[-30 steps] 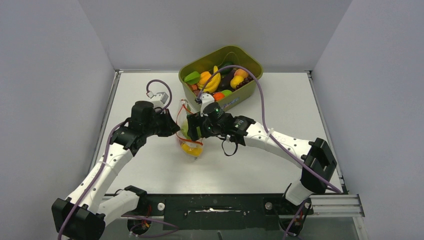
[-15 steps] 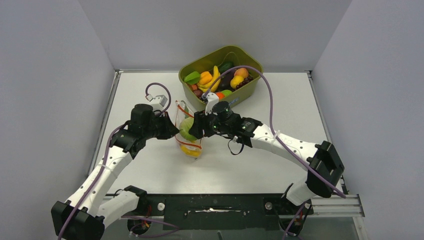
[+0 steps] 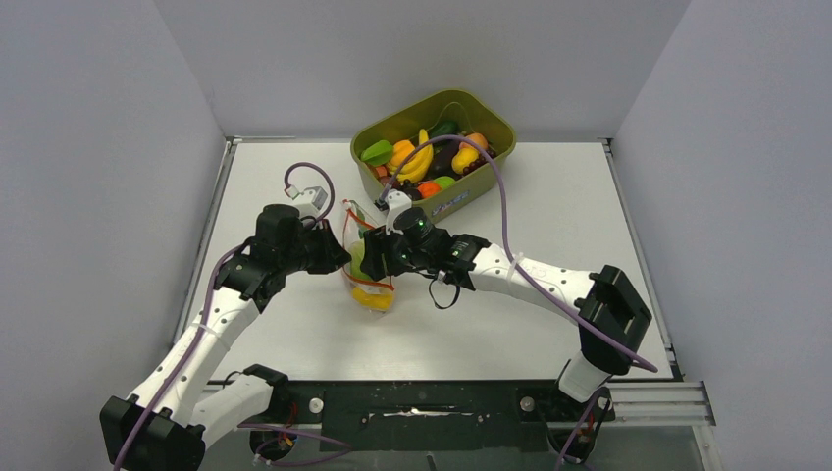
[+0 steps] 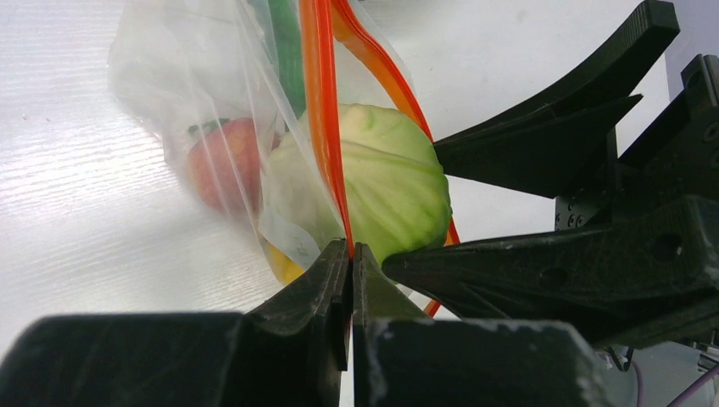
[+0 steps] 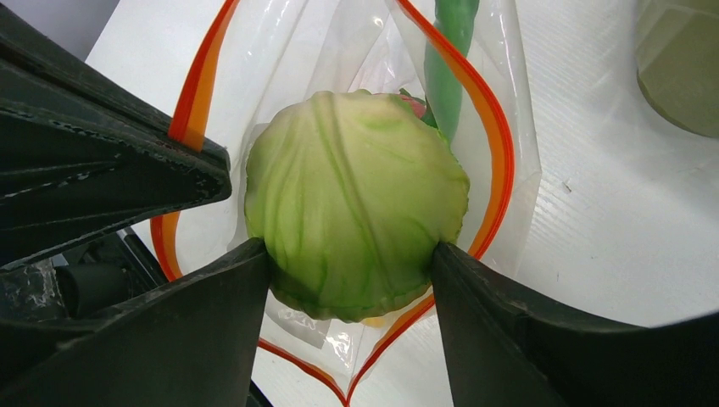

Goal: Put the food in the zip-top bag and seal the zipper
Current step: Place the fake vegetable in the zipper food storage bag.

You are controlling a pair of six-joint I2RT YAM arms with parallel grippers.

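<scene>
1 white table (image 3: 549, 196) lies under both my arms. At its 12 o'clock edge stands an olive-green tub (image 3: 493, 120) heaped with toy fruit and vegetables. Just toward 7 o'clock of the tub, near the table's middle, the zip-top bag (image 3: 359, 218) is held upright with its mouth spread into a loop.

My left gripper (image 4: 350, 254) reaches the bag from 9 o'clock. Its 2 fingers are pressed together, pinching the zipper (image 4: 320, 127) on that side of the mouth.

My right gripper (image 5: 352, 254) comes in from 3 o'clock. Its jaws stand fairly wide, 1 finger against each flank of the cabbage (image 5: 356, 203), so I am holding it. The cabbage sits in the bag's mouth, ringed by the red-orange strip, and I cannot tell how much of it is past the rim.

Inside the bag, a long green pod (image 5: 449, 59) stands along the wall at 12 o'clock of the cabbage in my right wrist view. A pink-red fruit (image 4: 225, 165) shows through the plastic at 9 o'clock of the cabbage in my left wrist view. A yellow pepper (image 3: 375, 296) rests at the bag's bottom.
</scene>
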